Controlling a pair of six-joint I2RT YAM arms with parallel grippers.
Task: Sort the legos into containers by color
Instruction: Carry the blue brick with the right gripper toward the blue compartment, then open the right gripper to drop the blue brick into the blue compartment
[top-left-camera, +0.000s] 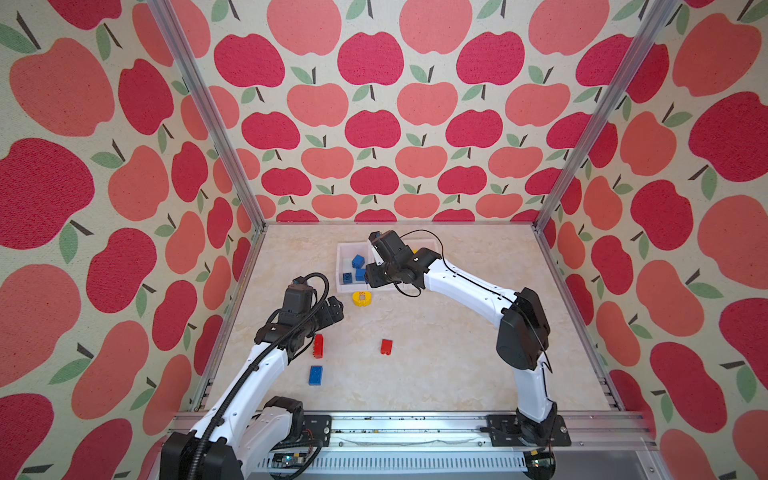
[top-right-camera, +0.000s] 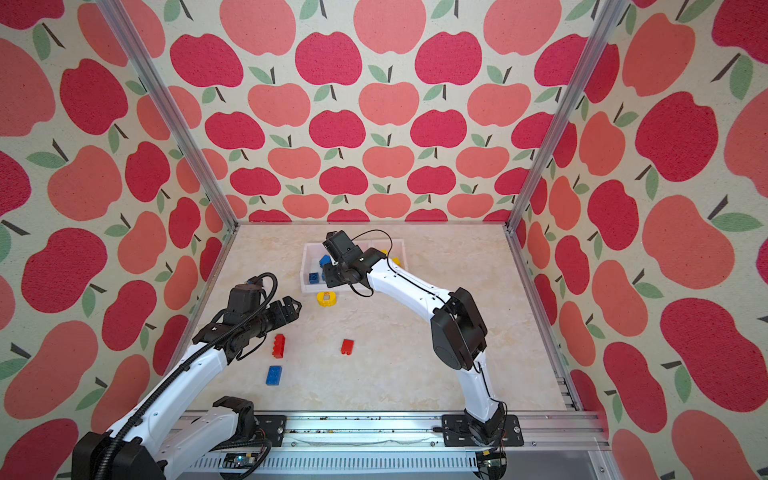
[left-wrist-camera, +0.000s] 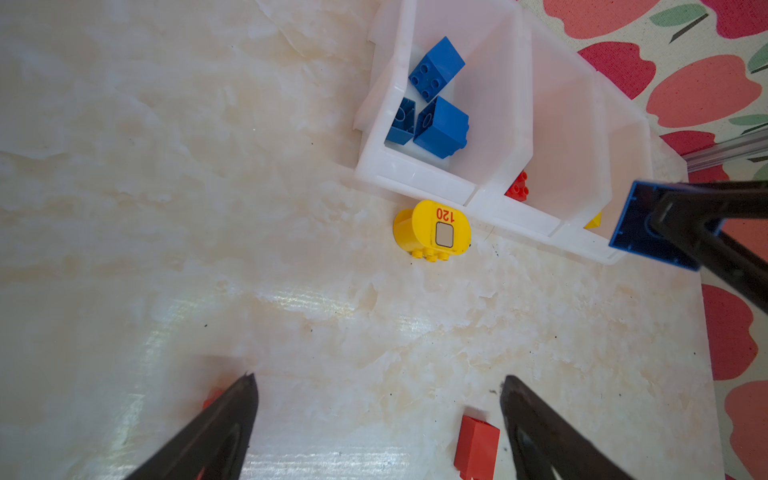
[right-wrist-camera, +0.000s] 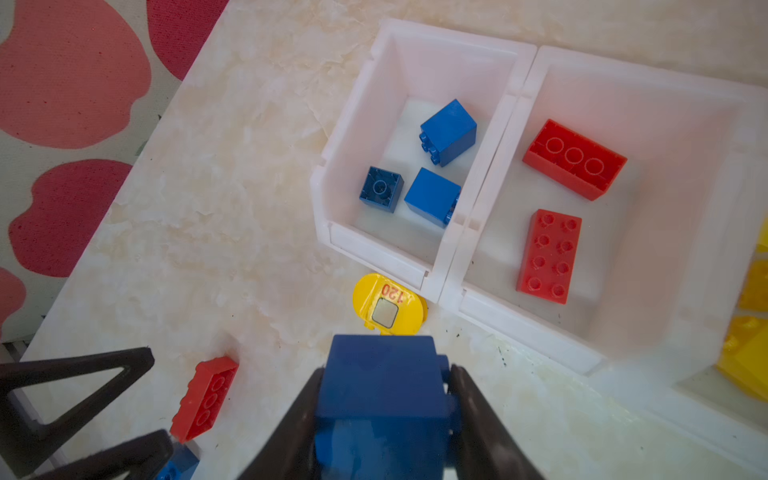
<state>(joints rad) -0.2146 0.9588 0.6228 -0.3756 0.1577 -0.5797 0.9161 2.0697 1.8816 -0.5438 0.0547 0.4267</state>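
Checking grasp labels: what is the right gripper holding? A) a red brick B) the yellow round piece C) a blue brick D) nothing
C: in the right wrist view the right gripper is clamped on a blue brick, with a finger pressing each side.

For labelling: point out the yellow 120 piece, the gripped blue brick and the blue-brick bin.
Yellow 120 piece (left-wrist-camera: 432, 226): left wrist view, flat face.
Held blue brick (right-wrist-camera: 380, 395): right wrist view, smooth side.
Blue-brick bin (right-wrist-camera: 374, 255): right wrist view, front wall.
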